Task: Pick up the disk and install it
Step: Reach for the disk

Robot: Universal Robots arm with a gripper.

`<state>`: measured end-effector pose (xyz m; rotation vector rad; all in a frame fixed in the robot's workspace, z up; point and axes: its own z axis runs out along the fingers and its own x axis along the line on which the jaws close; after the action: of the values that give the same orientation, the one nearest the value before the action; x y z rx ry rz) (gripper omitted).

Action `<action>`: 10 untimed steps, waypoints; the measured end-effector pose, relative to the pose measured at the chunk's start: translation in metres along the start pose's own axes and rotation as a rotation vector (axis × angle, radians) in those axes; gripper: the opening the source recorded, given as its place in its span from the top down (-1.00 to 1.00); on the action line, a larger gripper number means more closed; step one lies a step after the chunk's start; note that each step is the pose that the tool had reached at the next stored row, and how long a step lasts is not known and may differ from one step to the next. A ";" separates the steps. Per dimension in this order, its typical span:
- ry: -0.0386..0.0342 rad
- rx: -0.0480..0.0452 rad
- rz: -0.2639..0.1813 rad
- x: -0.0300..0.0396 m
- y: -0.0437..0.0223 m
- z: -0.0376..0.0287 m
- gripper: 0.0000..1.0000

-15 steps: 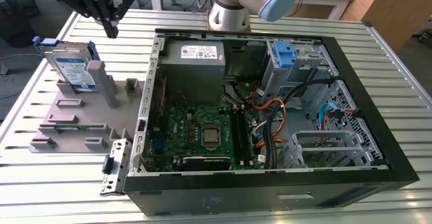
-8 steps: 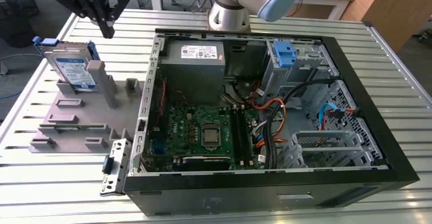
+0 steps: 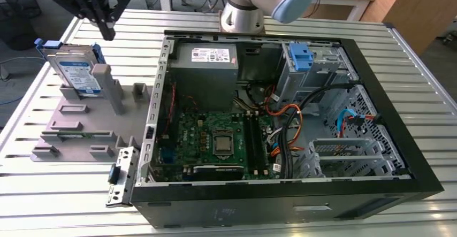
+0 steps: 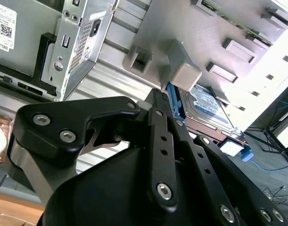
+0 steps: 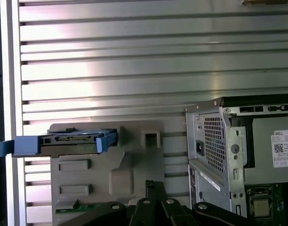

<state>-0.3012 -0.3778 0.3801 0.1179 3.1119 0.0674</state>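
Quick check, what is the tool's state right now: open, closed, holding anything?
The tool: closed, holding nothing, clear of the disk, which stands in the grey holder.

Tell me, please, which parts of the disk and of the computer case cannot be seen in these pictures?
Exterior view: the lower end of the disk is hidden in the grey holder.
Second wrist view: the gripper covers part of the disk.
First wrist view: the disk shows edge-on, so its label is out of sight; the picture's edge cuts off the computer case.
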 end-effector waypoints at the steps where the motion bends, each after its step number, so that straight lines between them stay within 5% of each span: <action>1: 0.0000 0.0000 0.000 0.0014 0.0003 0.0002 0.79; 10: -0.0001 -0.0001 0.000 0.0082 0.0016 0.0017 0.79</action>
<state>-0.3092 -0.3756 0.3783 0.1178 3.1118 0.0675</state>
